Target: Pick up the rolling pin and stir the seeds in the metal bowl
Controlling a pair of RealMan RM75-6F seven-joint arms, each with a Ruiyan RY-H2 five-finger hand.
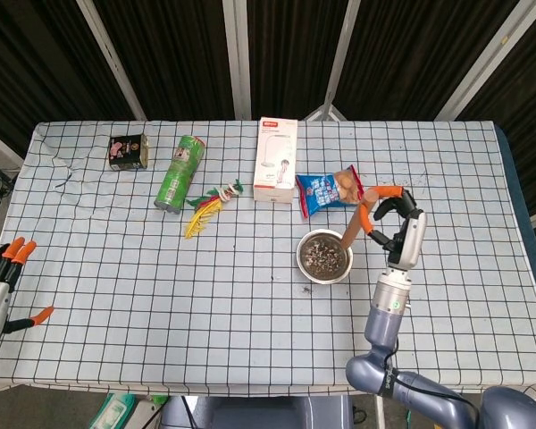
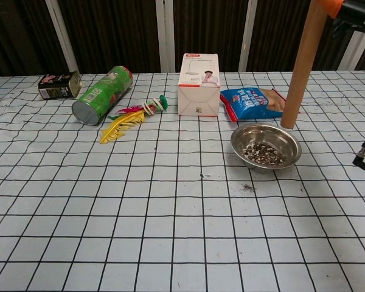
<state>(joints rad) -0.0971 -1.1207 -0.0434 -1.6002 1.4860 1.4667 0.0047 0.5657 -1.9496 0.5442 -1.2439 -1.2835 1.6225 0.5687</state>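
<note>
My right hand (image 1: 395, 223) grips the top of the wooden rolling pin (image 2: 299, 64), which hangs nearly upright. Its lower end hovers just above the right rim of the metal bowl (image 2: 266, 145), clear of the seeds (image 2: 263, 153) lying in the bowl's bottom. In the head view the rolling pin (image 1: 354, 223) slants down toward the bowl (image 1: 323, 256) from the right. In the chest view the right hand's (image 2: 353, 11) fingers show at the top right corner, and parts of its arm along the right edge. My left hand (image 1: 2, 277) rests open at the table's left front edge, far from everything.
A blue snack bag (image 2: 254, 101) lies right behind the bowl. A white box (image 2: 199, 84) stands left of it. Farther left are a feather toy (image 2: 131, 118), a green can on its side (image 2: 102, 93) and a small tin (image 2: 59, 84). A few seeds (image 2: 248, 187) lie spilled in front of the bowl.
</note>
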